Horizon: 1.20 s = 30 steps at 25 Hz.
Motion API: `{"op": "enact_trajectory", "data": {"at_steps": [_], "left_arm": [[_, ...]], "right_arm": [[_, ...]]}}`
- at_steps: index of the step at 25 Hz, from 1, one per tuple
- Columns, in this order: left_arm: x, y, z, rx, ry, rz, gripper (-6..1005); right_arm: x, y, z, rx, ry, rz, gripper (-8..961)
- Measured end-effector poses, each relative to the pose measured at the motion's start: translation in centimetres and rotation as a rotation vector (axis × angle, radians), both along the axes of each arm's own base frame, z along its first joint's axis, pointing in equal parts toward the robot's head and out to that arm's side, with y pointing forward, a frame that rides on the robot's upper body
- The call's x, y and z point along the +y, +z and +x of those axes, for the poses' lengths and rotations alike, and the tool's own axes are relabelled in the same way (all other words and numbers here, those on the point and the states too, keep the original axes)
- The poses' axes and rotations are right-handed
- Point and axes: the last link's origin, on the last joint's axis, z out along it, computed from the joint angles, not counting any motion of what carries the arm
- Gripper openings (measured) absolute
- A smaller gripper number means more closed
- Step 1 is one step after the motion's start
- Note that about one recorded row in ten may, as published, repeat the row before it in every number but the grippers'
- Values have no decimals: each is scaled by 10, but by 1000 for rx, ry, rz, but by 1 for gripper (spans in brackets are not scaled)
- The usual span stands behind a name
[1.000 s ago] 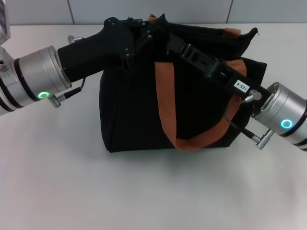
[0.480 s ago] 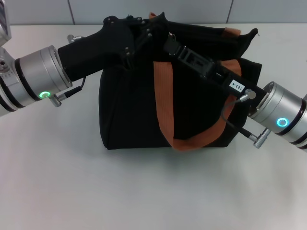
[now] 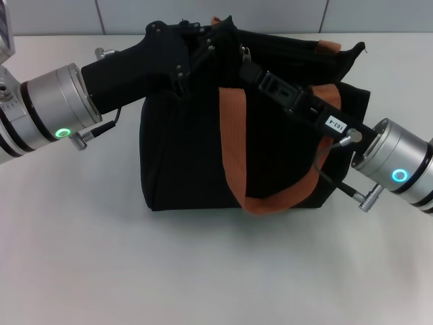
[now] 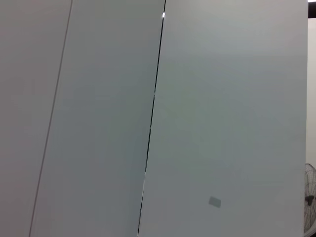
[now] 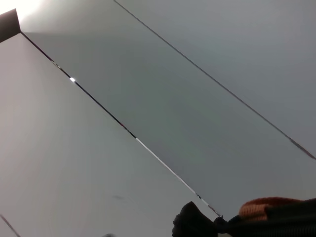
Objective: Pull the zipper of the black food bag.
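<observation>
The black food bag (image 3: pixel 183 156) stands mid-table in the head view, with orange-brown strap handles (image 3: pixel 233 142). My left gripper (image 3: pixel 203 51) reaches in from the left and is shut on the bag's top left edge. My right gripper (image 3: pixel 247 62) reaches in from the lower right across the bag's top. It is closing at the small silver zipper pull (image 3: pixel 242 49) on the top edge. The right wrist view shows only a bit of the strap (image 5: pixel 266 207) and the bag's black fabric (image 5: pixel 197 222). The left wrist view shows only wall.
The white table (image 3: pixel 203 271) spreads before and beside the bag. A grey panelled wall (image 3: pixel 270 13) runs close behind it. The right arm's cable and plug (image 3: pixel 358 196) hang by the bag's right side.
My right gripper has closed further at the bag's top, with the silver pull at its tip. The bag and strap wobbled a little. The left arm has not moved.
</observation>
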Motion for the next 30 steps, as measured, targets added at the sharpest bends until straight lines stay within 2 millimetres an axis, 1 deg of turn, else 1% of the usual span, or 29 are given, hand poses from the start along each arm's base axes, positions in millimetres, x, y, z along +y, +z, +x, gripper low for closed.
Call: {"op": "enact_trajectory", "data": {"at_steps": [1,6,11,16,17,18,19,20,24,26,29,30], "left_arm": [[0,0,0,0,-1,0,35],[0,0,0,-1,-2,-1,36],[-1,2,-2,-11,7,5,36],[-2,5,-5,-30,24,22,36],[-3,5,-6,-29,23,26,36],[-3,5,-6,-29,23,26,37],[-3,6,-7,-28,20,29,37],[-3,6,-7,-28,20,29,37],[-3,6,-6,-28,18,32,37],[-3,6,-6,-28,18,33,37],[-2,7,-6,-30,18,38,37],[-2,7,-6,-30,18,38,37]], "right_arm": [[0,0,0,-2,2,0,190],[1,0,-1,-7,10,-3,10],[-1,2,4,-2,-9,7,-2],[-2,9,19,12,-78,48,0],[-2,13,25,17,-106,58,0],[-2,13,25,17,-106,58,0],[-2,16,31,17,-128,61,0],[-2,16,31,17,-128,61,0],[-4,23,44,21,-180,81,0],[-4,24,46,24,-189,86,0],[-7,28,56,37,-245,116,0],[-7,28,56,37,-245,116,0]]}}
